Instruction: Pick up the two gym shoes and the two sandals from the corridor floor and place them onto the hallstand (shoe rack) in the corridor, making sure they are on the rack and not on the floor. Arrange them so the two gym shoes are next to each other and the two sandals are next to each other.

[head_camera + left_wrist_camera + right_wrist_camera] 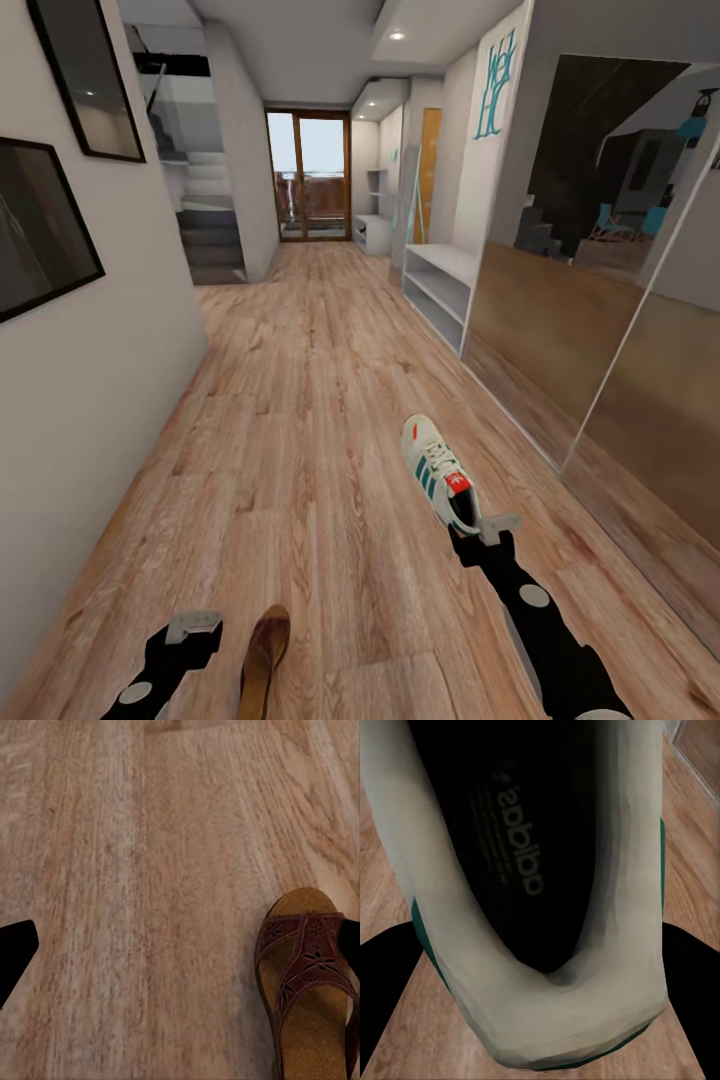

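A white gym shoe (437,468) with teal stripes and a red tongue points away from me at the lower right. My right gripper (480,526) is shut on its heel. In the right wrist view the shoe's heel (540,907) sits between the dark fingers (386,1005). A brown sandal (264,655) lies on the wood-plank floor (300,420) just right of my open left gripper (192,630). In the left wrist view the sandal (311,982) lies against one finger (349,945), the other finger (15,952) far from it. The pale hallstand (372,232) with wall shelves stands far down the corridor.
A low white bench (440,280) with open shelves stands against the right wall, followed by mirrored sliding doors (590,300). Framed pictures (40,230) hang on the left wall. Stairs (205,230) rise at the far left, and a glass door (308,175) closes the corridor.
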You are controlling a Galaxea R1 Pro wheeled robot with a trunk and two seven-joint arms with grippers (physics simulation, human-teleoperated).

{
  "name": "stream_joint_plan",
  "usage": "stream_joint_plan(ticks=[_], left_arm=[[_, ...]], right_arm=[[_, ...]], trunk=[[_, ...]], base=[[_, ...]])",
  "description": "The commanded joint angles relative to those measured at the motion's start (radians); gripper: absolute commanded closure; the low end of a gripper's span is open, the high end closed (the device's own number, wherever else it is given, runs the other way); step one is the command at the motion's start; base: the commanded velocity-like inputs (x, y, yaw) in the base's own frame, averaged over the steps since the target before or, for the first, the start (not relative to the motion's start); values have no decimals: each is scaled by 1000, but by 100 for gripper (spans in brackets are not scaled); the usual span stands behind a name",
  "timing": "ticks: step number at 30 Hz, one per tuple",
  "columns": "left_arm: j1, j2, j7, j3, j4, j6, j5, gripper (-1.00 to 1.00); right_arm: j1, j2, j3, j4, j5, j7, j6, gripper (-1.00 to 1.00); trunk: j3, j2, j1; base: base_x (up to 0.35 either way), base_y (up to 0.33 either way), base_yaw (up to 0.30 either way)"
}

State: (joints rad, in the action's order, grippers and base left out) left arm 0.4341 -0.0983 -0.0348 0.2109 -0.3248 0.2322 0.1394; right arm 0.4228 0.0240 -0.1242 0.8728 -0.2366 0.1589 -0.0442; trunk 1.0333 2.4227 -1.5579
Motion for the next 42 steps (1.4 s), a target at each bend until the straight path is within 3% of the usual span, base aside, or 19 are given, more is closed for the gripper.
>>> stream_joint_plan(ticks=[1, 15, 26, 31, 42], left_arm=[[0, 2, -4, 8, 1, 4, 10, -100], [-4, 7, -5, 8, 0, 6, 9, -100], [-3, 9, -7, 8, 2, 6, 9, -100], [-3, 15, -8, 6, 3, 12, 9, -100], [-2, 22, -7, -81, 3, 32, 8, -100]], right_arm=[[1, 1, -8, 1, -10, 9, -4, 100], [1, 1, -9, 3, -9, 10, -2, 100], [1, 2, -11, 3, -10, 9, 0, 100], [1, 2, -11, 3, -10, 8, 0, 100], [1, 2, -11, 3, -10, 8, 0, 100]], trunk=[[1, 0, 0], [0, 0, 0], [39, 77, -42], [66, 78, -44], [125, 81, -49]], base=[[49, 0, 0], [11, 0, -91], [0, 0, -5], [0, 0, 0], [0, 0, 0]])
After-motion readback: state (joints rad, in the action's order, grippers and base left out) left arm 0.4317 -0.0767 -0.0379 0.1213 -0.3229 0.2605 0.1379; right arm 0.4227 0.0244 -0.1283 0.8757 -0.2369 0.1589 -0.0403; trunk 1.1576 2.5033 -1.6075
